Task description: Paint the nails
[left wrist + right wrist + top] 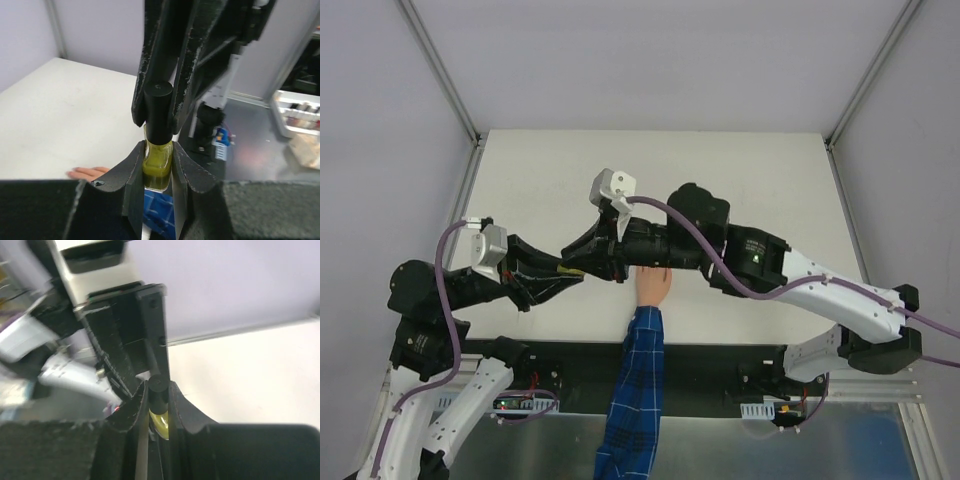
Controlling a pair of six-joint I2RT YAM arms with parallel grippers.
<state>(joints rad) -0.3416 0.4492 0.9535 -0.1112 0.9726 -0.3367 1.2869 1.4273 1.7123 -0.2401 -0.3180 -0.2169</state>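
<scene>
Polish [156, 160] – a yellow-green liquid – filled most of the small glass bottle [160, 182], as far as I could see between my own parts. My left fingers [131, 172] were clenched on the glass body, one pressed to each side. My right fingers [181, 412] reached in from the opposite end and were clamped on the black cap [159, 112], which sat on the bottle's neck. I could not tell whether the cap was tight or loosened.

From above, my two arms met over the near middle of the desk [550, 180] and hid the bottle almost entirely. The peach mannequin hand [655, 288] lay flat on the desk to the right of that meeting point, its blue plaid sleeve [632, 400] running back off the near edge between my two bases. Its fingertips were under my arms in that view. The left wrist view showed them – a few peach tips lying on the desk to the lower left of the bottle, apart from it, with the nails [75, 170] small and pale at their ends. Whether any bore colour was too small to tell.

The desk was white and matt. Pale lilac-grey walls [650, 60] closed it in, with metal frame posts [445, 70] at the far corners.
</scene>
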